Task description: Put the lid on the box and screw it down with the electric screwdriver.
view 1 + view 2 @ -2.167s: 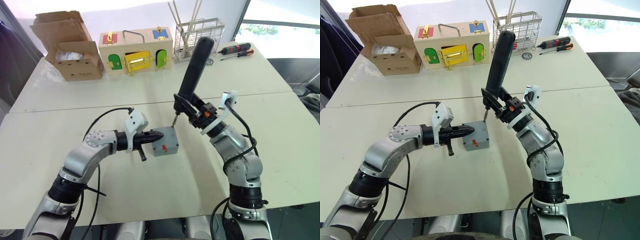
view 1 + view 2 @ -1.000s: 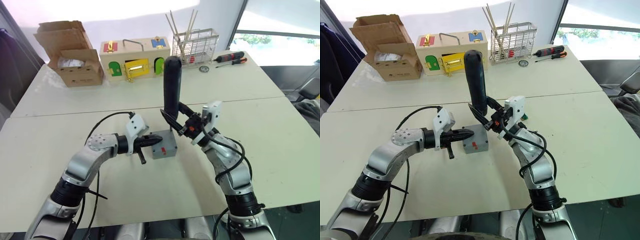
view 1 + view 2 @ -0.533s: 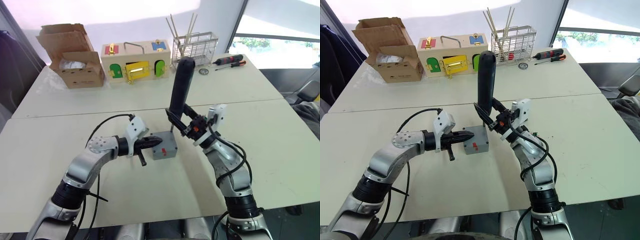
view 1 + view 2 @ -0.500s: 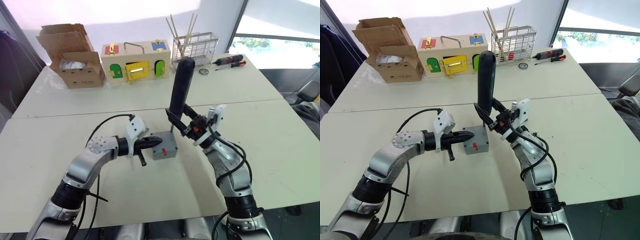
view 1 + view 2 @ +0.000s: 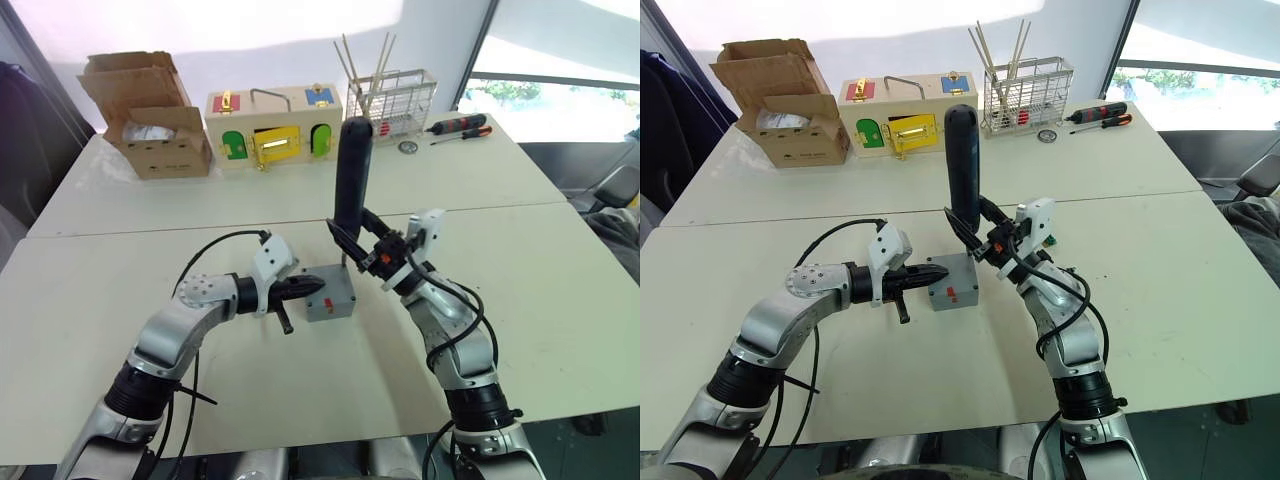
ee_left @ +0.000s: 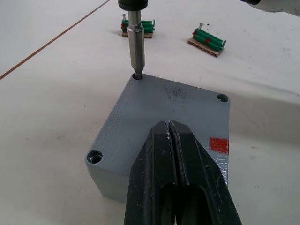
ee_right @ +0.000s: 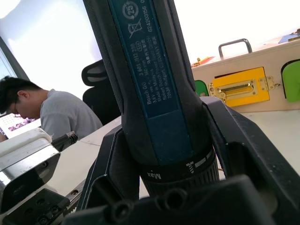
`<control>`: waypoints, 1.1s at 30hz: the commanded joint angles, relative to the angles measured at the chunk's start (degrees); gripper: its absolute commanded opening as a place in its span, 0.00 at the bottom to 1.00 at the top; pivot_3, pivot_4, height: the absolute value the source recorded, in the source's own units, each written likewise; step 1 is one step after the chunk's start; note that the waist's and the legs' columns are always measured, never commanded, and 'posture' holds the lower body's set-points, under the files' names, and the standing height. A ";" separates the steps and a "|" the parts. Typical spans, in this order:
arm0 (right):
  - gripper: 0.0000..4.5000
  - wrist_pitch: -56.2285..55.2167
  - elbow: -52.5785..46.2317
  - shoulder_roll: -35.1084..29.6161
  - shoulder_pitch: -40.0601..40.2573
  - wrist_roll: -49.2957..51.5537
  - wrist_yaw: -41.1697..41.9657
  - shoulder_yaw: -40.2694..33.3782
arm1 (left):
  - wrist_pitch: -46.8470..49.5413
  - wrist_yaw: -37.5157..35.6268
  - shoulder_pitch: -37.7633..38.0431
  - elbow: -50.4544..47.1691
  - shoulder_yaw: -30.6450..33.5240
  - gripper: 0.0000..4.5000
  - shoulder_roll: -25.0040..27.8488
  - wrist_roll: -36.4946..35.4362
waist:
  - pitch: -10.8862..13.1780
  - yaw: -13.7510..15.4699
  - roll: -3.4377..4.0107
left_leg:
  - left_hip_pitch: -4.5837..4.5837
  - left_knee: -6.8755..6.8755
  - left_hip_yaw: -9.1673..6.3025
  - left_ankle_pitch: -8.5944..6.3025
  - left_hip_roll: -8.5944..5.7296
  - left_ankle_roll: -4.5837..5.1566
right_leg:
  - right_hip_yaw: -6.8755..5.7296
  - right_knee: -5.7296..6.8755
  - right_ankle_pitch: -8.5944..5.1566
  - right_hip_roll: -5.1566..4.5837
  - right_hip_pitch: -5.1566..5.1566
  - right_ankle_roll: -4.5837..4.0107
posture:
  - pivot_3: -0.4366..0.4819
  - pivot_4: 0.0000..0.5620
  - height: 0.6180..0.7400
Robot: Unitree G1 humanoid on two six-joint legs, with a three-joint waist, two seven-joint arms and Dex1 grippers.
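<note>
One corner screw hole is now taking the bit: I am watching the electric screwdriver (image 5: 352, 170) swing from its lean of a moment ago to nearly upright, its metal tip sitting in the far corner hole of the lid (image 6: 176, 122). To me that means driving is beginning at this corner, while the two other holes I can see are looking empty.

The box (image 5: 331, 295) is sitting mid-tabletop (image 5: 560, 300) with the lid on top and its red mark facing me. My right claw (image 5: 362, 243) is pinching the driver low on its body. My left claw (image 5: 306, 287) is pressed together, its tips resting on the middle of the lid to steady it.

At the back, the cardboard box (image 5: 150, 115) is standing open with something pale inside that I cannot identify, and the wire basket (image 5: 392, 90) is holding thin sticks.
</note>
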 commanded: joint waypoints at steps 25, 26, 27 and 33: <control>0.41 7.77 -4.43 -2.54 -0.25 3.47 -2.19 -2.94 | -0.46 -0.25 1.42 1.04 -1.27 0.00 -1.16 1.38 | 0.07 0.19 0.06 | -0.11 0.00 -0.08 0.00 0.00 0.00 | -0.07 -0.08 -0.02 -0.03 -0.02 0.00 | 0.48 0.27 1.00; 0.41 9.97 -7.27 -3.61 -1.38 4.84 -2.51 -4.02 | -0.52 -0.27 1.62 0.96 -1.19 0.00 -1.06 1.34 | 0.12 0.23 0.10 | -0.19 0.00 -0.08 0.00 -0.01 0.00 | -0.07 -0.08 -0.02 -0.04 -0.09 0.00 | 0.48 0.27 1.00; 0.41 12.60 -10.30 -5.04 -2.64 6.56 -2.88 -5.27 | -0.65 -0.29 1.75 0.96 -1.10 0.00 -0.94 1.34 | 0.20 0.27 0.15 | -0.28 0.00 -0.08 0.00 -0.02 -0.01 | -0.07 -0.07 -0.02 -0.05 -0.19 0.00 | 0.48 0.27 1.00; 0.41 23.15 -20.99 -10.22 -9.44 16.74 -6.52 -12.82 | -1.02 0.14 2.57 0.62 -0.79 0.00 -1.03 1.26 | 0.84 0.40 0.38 | -0.75 0.03 -0.09 0.02 -0.06 -0.02 | -0.08 -0.05 0.00 -0.11 -0.59 -0.01 | 0.48 0.27 1.00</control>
